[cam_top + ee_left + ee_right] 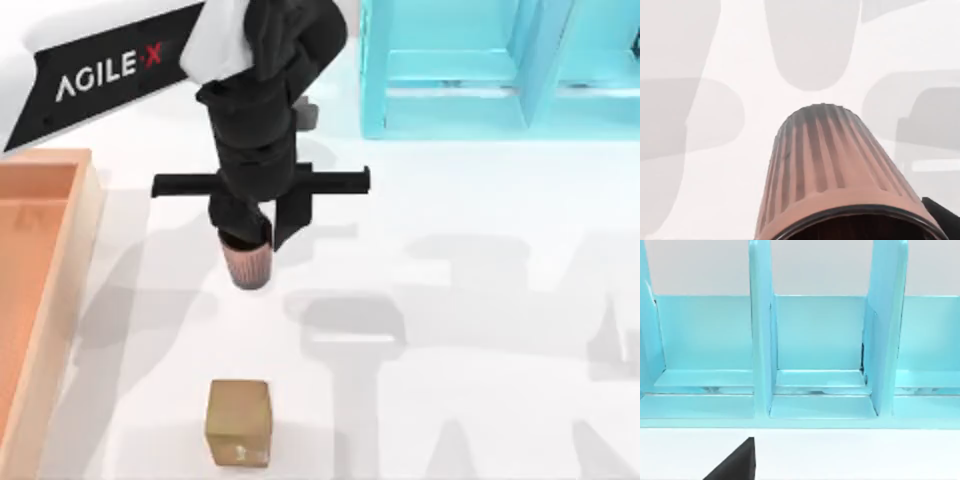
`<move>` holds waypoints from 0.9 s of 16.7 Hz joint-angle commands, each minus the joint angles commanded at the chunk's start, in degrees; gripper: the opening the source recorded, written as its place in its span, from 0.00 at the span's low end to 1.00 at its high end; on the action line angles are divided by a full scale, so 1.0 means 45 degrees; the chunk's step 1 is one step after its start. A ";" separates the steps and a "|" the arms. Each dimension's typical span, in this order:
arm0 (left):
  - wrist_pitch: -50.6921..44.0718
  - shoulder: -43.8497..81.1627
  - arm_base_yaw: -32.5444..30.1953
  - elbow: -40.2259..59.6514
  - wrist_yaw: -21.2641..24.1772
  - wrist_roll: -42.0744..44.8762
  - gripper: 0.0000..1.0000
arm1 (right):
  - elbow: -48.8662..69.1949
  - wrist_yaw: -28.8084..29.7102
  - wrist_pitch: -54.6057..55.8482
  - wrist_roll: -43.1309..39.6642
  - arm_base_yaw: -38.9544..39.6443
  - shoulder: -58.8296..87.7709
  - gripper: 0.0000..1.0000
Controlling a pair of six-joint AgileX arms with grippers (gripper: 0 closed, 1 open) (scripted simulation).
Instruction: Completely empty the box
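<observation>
The box (88, 230), with tan rim walls and an orange-brown floor, lies along the table's left edge and is cut off by the top view's border. To its right, over the white table, my left gripper (262, 238) is shut on a ribbed pinkish-brown cup (248, 266) and holds it by the rim, above the table. The left wrist view looks down the cup (830, 170) from its dark rim, with one black finger (942, 216) at its side. A black part of my right arm (735, 466) shows in the right wrist view, facing the shelf.
A small tan cube (240, 422) rests on the table near the front, below the held cup. A light blue shelf unit (500, 70) with upright dividers (761, 340) stands at the back right. White table stretches across the middle and right.
</observation>
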 joint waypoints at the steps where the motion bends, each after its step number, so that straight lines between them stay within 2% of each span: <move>1: -0.0029 -0.0014 0.0036 0.0023 0.0017 0.0015 0.00 | 0.0000 0.0000 0.0000 0.0000 0.0000 0.0000 1.00; 9: 0.2061 0.0339 0.0115 -0.1720 0.0007 0.0119 0.00 | 0.0000 0.0000 0.0000 0.0000 0.0000 0.0000 1.00; 13: 0.2112 0.0348 0.0118 -0.1767 0.0006 0.0122 0.00 | 0.0000 0.0000 0.0000 0.0000 0.0000 0.0000 1.00; 15: 0.2112 0.0348 0.0118 -0.1767 0.0006 0.0122 0.15 | 0.0000 0.0000 0.0000 0.0000 0.0000 0.0000 1.00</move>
